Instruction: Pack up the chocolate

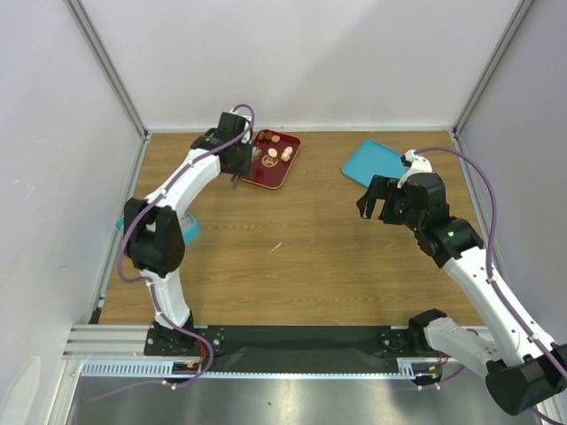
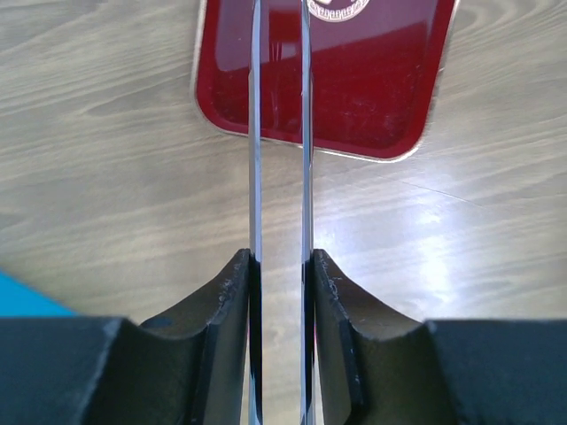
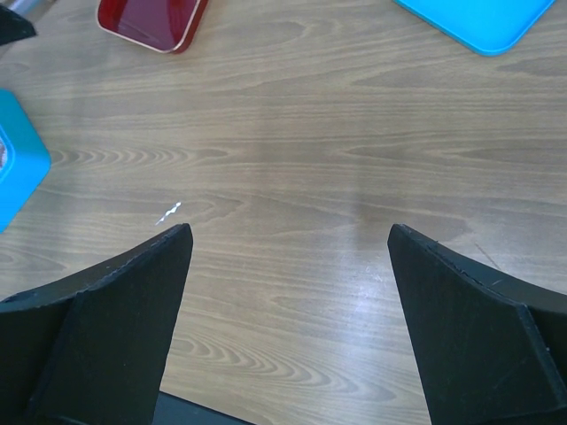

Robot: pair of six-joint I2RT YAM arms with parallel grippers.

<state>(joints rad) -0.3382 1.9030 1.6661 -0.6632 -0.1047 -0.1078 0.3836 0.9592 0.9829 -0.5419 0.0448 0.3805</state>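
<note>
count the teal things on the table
2. A flat teal tray lies at the back right, just beyond the right gripper. A teal box sits at the left edge, mostly hidden under the left arm. More could be hidden beneath the arms.

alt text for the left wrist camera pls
The left claw grips a pair of thin shiny metal blades that reach forward across the wooden table and over a glossy red rectangular tray. A teal corner shows at lower left.

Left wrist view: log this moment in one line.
left pincer: gripping thin metal tweezers; blades: over red rectangular tray; right pincer: open
</note>
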